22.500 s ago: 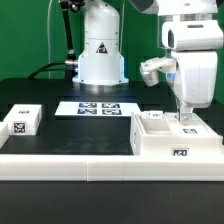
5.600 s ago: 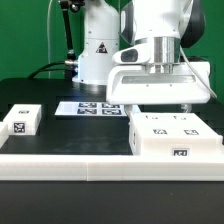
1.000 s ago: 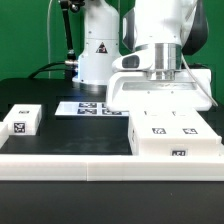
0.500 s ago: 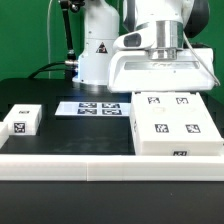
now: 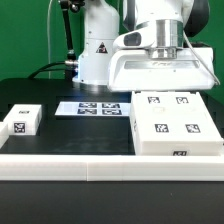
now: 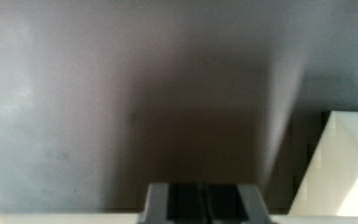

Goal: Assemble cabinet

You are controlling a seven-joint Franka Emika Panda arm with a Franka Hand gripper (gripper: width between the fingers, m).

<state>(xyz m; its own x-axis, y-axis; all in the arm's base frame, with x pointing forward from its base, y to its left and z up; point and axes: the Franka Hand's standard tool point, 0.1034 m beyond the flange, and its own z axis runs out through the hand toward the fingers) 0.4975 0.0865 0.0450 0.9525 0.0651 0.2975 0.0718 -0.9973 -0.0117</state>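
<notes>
The cabinet (image 5: 172,125), a big white box with black-and-white tags, stands at the exterior view's right against the white rail. It is tilted so that its tagged top face is turned toward the camera. The arm's white hand (image 5: 160,70) sits right behind and above it, and the fingertips are hidden behind the box. In the wrist view my gripper (image 6: 206,205) shows two dark fingers (image 6: 172,205) pressed close together, with nothing visible between them, over a blurred grey surface. A white part (image 6: 345,170) lies beside them. A smaller white tagged block (image 5: 20,121) lies at the exterior view's left.
The marker board (image 5: 98,108) lies flat at the middle back, in front of the robot base (image 5: 100,55). The long white rail (image 5: 60,160) runs along the table's front edge. The black tabletop (image 5: 80,135) lies between the small block and the cabinet.
Since a second ago the cabinet has tipped so that more of its tagged top faces the camera, and the hand has come down slightly. Nothing has moved in the last half second.
</notes>
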